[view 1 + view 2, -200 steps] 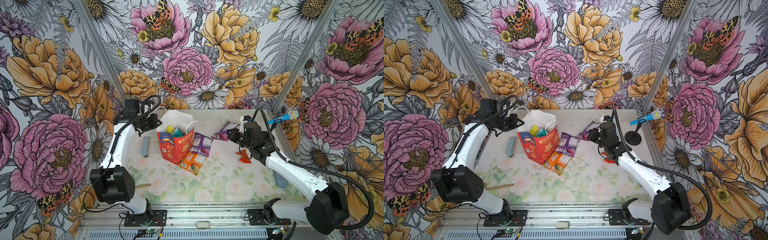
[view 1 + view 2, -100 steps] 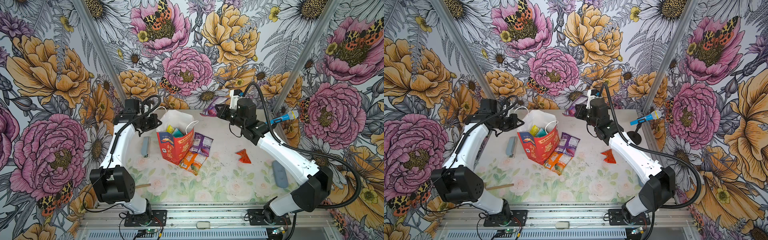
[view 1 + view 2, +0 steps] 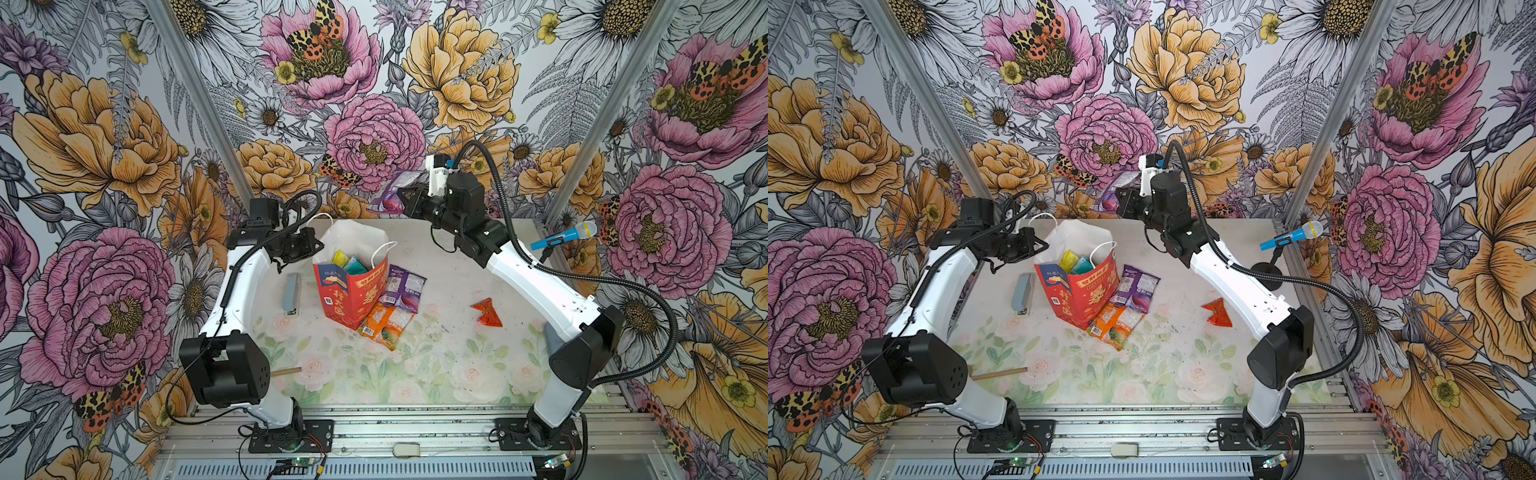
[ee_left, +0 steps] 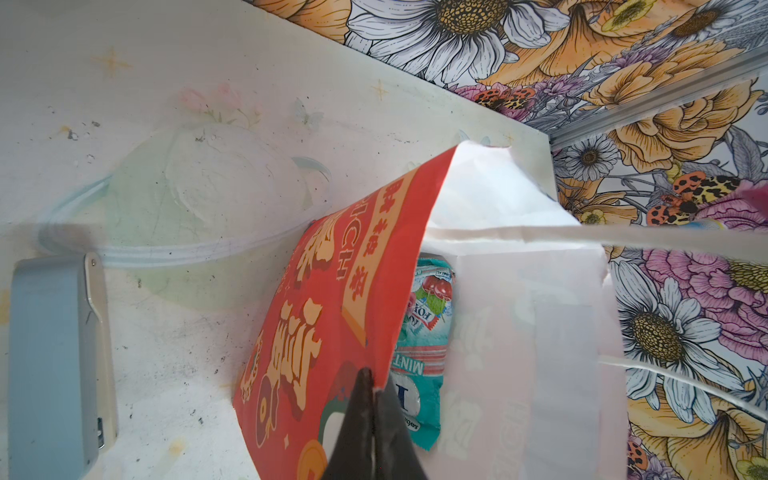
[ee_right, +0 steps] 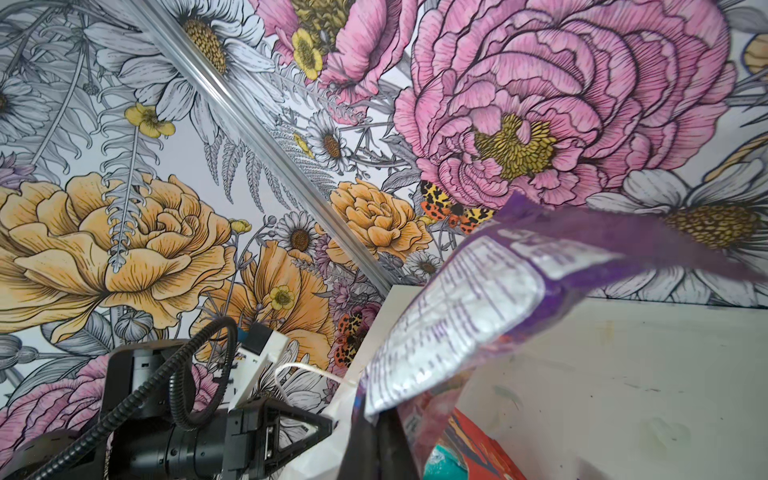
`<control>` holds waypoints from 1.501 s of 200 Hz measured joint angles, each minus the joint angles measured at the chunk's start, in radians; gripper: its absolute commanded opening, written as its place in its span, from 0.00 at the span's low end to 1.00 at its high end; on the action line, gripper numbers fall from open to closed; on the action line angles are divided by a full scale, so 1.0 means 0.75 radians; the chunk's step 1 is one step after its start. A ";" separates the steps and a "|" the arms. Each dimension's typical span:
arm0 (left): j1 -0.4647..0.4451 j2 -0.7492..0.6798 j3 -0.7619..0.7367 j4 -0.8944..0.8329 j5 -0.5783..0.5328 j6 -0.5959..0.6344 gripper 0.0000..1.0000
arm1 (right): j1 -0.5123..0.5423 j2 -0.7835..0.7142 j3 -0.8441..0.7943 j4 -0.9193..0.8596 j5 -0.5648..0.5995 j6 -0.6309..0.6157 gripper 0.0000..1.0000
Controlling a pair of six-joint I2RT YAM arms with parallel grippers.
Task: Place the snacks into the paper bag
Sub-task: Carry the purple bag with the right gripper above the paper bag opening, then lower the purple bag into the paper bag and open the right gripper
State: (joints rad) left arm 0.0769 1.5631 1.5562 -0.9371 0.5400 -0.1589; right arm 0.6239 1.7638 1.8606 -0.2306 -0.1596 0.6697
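Observation:
The red paper bag (image 3: 349, 297) (image 3: 1077, 297) stands upright at the middle left, with a yellow packet (image 3: 340, 257) and a teal packet (image 3: 356, 266) (image 4: 428, 332) inside. My left gripper (image 3: 319, 248) (image 3: 1043, 247) (image 4: 372, 379) is shut on the bag's red rim (image 4: 374, 266). High behind the bag, my right gripper (image 3: 402, 196) (image 3: 1120, 200) (image 5: 380, 415) is shut on a purple packet (image 3: 390, 195) (image 3: 1111, 193) (image 5: 478, 299). On the table lie another purple packet (image 3: 402, 286) (image 3: 1136, 286), an orange packet (image 3: 386, 322) (image 3: 1117, 322) and a red triangular packet (image 3: 487, 313) (image 3: 1217, 311).
A grey block (image 3: 291, 293) (image 3: 1022, 293) (image 4: 54, 361) lies left of the bag. A blue toy microphone (image 3: 565, 237) (image 3: 1291, 236) stands on its base at the back right. A wooden stick (image 3: 286, 371) (image 3: 998, 373) lies at the front left. Floral walls enclose three sides.
My right gripper has lifted the purple packet off the back right of the table and carried it up and left, toward the bag. The left arm and bag have stayed put.

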 measured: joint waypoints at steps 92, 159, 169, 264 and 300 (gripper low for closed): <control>0.000 0.000 0.000 0.000 0.000 0.000 0.00 | 0.150 0.081 0.073 -0.112 -0.074 -0.050 0.00; 0.000 0.000 0.000 0.000 0.000 0.000 0.00 | 0.194 0.082 0.004 -0.148 -0.078 -0.075 0.00; 0.000 0.000 0.000 0.000 0.000 0.000 0.00 | 0.194 0.082 -0.011 -0.148 -0.074 -0.078 0.00; 0.000 0.000 0.000 0.000 0.000 0.000 0.00 | 0.206 0.087 -0.052 -0.162 -0.039 -0.088 0.00; 0.000 0.000 0.000 0.000 0.000 0.000 0.00 | 0.243 0.145 -0.017 -0.161 -0.039 -0.087 0.00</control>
State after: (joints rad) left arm 0.0769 1.5631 1.5562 -0.9371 0.5400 -0.1589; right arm 0.8059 1.8725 1.8481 -0.3515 -0.1890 0.6044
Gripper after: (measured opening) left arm 0.043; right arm 0.042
